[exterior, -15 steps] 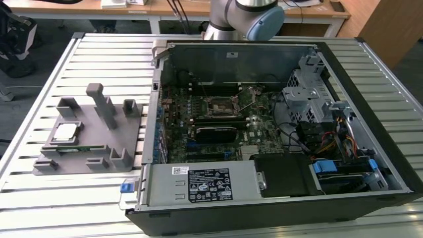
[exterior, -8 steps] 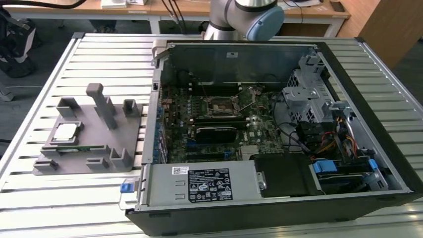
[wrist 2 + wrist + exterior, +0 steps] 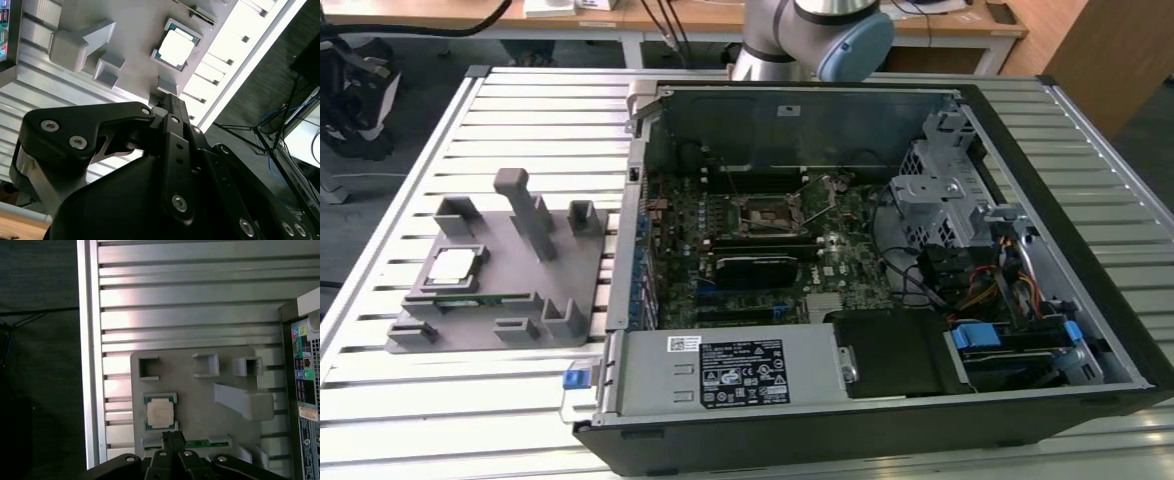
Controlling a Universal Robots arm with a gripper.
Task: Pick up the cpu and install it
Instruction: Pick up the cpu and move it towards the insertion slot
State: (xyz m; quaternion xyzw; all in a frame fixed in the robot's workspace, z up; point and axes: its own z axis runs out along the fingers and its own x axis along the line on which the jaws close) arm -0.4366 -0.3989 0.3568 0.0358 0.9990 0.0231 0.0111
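Clearly apart from the claw [image 3: 171, 436], cpu [image 3: 160, 413] in gray holder [image 3: 200, 402].

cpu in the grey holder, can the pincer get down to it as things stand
Probably yes. The cpu lies in its pocket on the grey holder with nothing on top, and the pincer hangs over the holder near it. The green memory stick lies just beside, so margin looks slim there.

The cpu [image 3: 452, 266] lies on the holder [image 3: 567, 275], exterior view's left of the case [image 3: 801, 130].
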